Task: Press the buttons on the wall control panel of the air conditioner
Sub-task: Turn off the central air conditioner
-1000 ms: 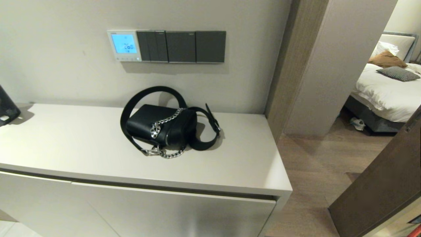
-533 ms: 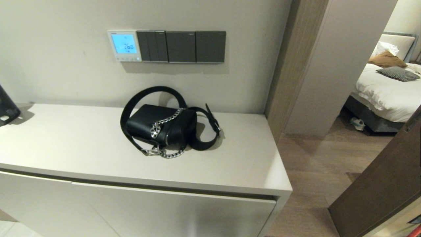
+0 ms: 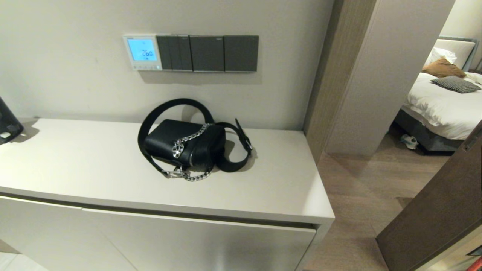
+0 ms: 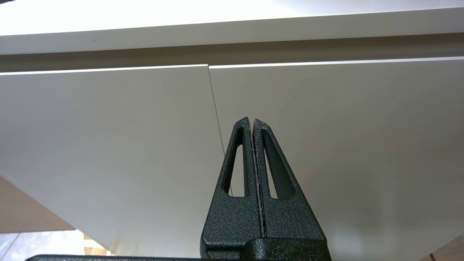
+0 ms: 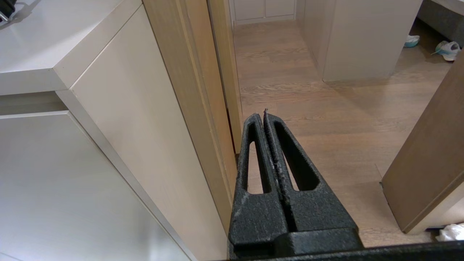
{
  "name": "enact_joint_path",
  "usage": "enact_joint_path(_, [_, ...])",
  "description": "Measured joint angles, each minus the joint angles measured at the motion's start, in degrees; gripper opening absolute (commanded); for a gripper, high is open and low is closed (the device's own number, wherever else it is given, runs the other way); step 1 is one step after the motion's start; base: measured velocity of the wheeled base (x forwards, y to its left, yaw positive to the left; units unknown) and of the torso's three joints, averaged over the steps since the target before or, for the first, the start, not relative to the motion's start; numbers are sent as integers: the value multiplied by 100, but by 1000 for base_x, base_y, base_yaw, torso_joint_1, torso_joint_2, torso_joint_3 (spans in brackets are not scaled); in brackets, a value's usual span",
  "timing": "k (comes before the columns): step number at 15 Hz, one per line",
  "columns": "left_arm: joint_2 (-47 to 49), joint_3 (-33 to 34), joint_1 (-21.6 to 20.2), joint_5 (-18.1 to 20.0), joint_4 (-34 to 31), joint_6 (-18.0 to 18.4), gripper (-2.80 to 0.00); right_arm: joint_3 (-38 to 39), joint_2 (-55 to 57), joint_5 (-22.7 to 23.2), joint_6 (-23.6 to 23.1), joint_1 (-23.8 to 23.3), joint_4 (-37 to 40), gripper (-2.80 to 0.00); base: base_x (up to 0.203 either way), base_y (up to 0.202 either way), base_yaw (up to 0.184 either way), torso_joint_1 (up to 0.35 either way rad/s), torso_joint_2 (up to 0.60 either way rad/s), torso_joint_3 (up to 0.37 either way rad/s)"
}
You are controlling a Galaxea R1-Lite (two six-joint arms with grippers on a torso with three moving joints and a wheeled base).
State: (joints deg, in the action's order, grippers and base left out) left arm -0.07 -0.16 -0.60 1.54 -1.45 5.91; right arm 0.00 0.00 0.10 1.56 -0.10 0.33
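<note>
The air conditioner's wall control panel [image 3: 142, 52] hangs on the wall above the cabinet's back edge, screen glowing blue, with the buttons [image 3: 143, 67] in one row along its bottom strip; they are too small for me to count. Neither arm is anywhere near it. The left gripper [image 4: 252, 125] hangs low in front of the cabinet doors [image 4: 108, 145], claw pinched fully together on nothing. The right gripper [image 5: 264, 117] sits low by the cabinet's right corner, over the wooden floor [image 5: 308, 108], also closed and empty.

The risks I see: three dark switch plates [image 3: 207, 53] butt right against the panel's right side, so a reach drifting that way would flip a light instead. One black handbag [image 3: 184, 145] with its strap and chain lies near the cabinet top's back edge, below the plates; an arm rising carelessly could snag it.
</note>
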Motion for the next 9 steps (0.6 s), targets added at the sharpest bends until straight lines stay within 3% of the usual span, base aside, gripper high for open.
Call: enact_joint_path(9, [0, 16, 0, -15, 11, -90, -280, 0, 0, 0, 0, 0, 0, -280, 0, 0, 0, 0, 0, 0])
